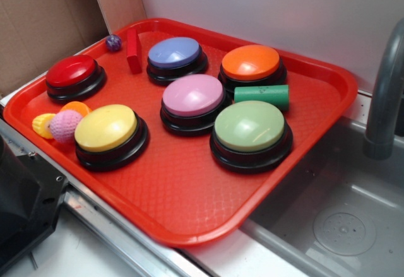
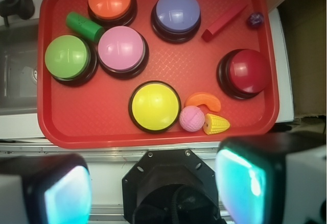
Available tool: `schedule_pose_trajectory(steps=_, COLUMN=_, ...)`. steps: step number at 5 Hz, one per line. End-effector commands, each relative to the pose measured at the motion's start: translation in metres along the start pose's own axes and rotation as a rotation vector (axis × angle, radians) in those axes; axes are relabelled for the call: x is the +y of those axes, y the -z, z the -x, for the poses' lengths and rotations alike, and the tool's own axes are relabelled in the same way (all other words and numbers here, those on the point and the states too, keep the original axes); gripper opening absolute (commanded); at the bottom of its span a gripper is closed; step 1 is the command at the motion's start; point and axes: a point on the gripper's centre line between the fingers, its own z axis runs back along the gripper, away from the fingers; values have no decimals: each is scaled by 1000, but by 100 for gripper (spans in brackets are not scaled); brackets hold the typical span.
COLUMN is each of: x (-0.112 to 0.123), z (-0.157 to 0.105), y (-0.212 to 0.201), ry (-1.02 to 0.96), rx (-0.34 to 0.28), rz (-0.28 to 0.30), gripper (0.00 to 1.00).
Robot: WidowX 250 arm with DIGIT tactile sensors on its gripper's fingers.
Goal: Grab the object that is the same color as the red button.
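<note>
red block [image 2: 224,21] between blue button [image 2: 177,13] and perhaps purple die [image 2: 255,19]

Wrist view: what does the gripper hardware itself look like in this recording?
The gripper shows two bulky, blurred fingers at the bottom corners, pale grey-white outside with glowing cyan-teal inner faces. Between them sits a black, roughly octagonal mount plate with small screws and a round black body below it. No cables or markings are legible.
</note>
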Motion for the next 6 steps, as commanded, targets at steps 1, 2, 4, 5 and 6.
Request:
schedule_pose_trajectory(steps=1, x=0, z=0, y=0, ry=0, rx=0, rz=0, gripper=100)
schedule_pose_trajectory(steps=2, x=14, z=-23, y=12, ry=-143, rx=9, rz=6, gripper=100)
schedule_pose_trajectory(steps=4, x=54, z=-80, y=42, ry=-434, rx=-25, rz=-1, gripper=100)
schedule_pose_trajectory(steps=5, x=87, z=-107, y=68, ry=-595, rx=-39, rz=14, gripper=100)
schedule_pose_trajectory(steps=6, x=106, z=-127, y=88, ry=-676, rx=-39, rz=2, gripper=100)
